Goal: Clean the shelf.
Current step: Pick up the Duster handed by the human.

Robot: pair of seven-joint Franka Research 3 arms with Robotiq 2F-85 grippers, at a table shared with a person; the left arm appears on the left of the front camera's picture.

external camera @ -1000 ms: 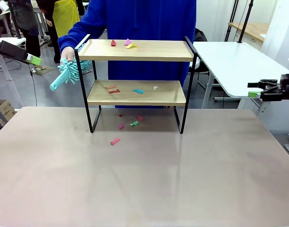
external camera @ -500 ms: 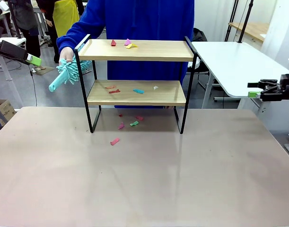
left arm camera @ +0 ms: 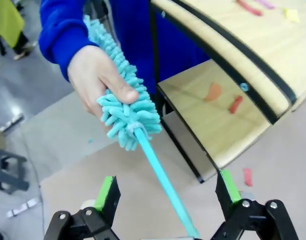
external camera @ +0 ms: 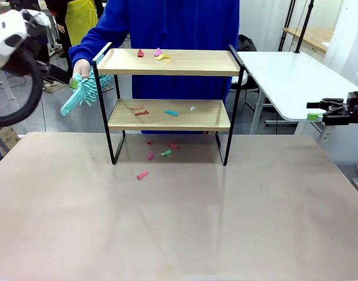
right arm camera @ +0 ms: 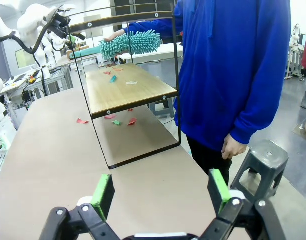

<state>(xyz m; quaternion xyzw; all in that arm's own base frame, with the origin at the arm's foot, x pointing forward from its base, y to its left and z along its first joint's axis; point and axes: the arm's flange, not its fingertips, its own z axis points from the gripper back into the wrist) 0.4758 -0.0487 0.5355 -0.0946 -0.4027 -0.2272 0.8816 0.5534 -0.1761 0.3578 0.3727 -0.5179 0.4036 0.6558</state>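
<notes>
Teal duster (left arm camera: 127,115) in person's hand (left arm camera: 95,75), handle between spread jaws of left tool (left arm camera: 167,186), right tool (right arm camera: 160,185) likewise released.

a: what is seen around the tabletop (external camera: 179,222)?
b: a wide, pale grey-beige surface is seen, with soft glare thrown on it from overhead. a white table (external camera: 290,76) is set just beside its far right corner.
a: and farther back?
b: a grey floor (external camera: 54,120) is laid throughout. a white wall (external camera: 263,17) is seen at the far right, black poles (external camera: 304,23) are stood before it, and a wood-topped bench (external camera: 312,36) is placed behind them. a dark stool (right arm camera: 267,154) is set on the floor off the tabletop's far side.
</notes>
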